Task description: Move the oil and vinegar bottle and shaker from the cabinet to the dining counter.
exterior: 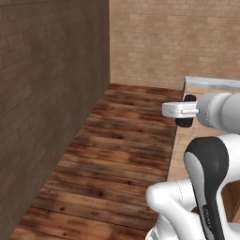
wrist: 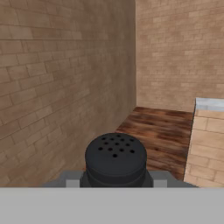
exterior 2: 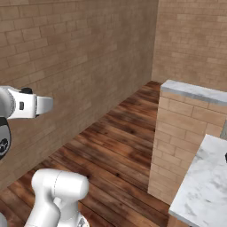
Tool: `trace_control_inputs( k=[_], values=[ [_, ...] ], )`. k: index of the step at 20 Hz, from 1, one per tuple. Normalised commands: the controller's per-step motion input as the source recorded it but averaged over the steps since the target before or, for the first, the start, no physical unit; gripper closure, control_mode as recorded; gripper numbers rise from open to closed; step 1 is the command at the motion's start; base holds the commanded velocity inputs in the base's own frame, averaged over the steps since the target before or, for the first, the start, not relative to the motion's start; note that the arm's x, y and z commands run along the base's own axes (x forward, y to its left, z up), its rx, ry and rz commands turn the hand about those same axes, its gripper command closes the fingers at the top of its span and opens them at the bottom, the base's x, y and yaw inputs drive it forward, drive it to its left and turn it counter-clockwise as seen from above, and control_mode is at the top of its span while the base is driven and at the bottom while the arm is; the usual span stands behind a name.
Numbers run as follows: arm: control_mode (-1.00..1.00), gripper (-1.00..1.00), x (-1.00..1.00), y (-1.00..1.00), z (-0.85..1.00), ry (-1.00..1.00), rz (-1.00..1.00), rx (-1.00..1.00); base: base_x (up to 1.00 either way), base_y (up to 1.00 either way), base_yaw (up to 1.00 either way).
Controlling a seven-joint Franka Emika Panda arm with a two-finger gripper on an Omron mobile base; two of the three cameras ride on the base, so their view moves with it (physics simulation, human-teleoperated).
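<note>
Biggest risk first: the brick walls w/ the brick-sided block capped in grey make a tight corridor over the wooden floor, & the arm sticks out ahead of the base, so a wide swing or a turn taken too close could knock the hand against brick, probably enough to jolt the load loose. Next: the marble surface sits low right in the right base view, well apart from the hand; judging by that gap the carry is only partway done, w/ the set-down yet to come, so a drop here means the shaker hits the floor & likely rolls off. Also, if the hand tilts much, the rounded cap could slide out of the grip. Smallest item: the shaker, black w/ a perforated domed cap, sits right at the bottom of the hand view, held up in the air, off any shelf or surface; in the left base view a dark shape shows just past the white hand. End effector is about half spread, pinching the shaker btwn its fingers; contact pts themselves are hidden below the cap, so how secure the grip is can't be told.
</note>
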Motion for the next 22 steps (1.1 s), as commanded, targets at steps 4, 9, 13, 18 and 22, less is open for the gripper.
trace_control_inputs(
  k=[4,9,13,18,22],
  values=[
    [1.0,1.0,0.0,0.0,0.0,0.0,0.0,0.0,0.94,0.28,-0.11],
    [1.0,1.0,0.0,0.0,0.0,0.0,0.0,0.0,0.94,0.26,-0.13],
    [1.0,1.0,0.0,0.0,0.0,0.0,0.0,0.0,0.94,0.28,-0.17],
    [1.0,1.0,0.0,0.0,0.0,0.0,0.0,0.0,0.87,0.34,-0.28],
    [1.0,1.0,0.0,0.0,0.0,0.0,0.0,0.0,0.84,0.33,-0.32]
  ],
)
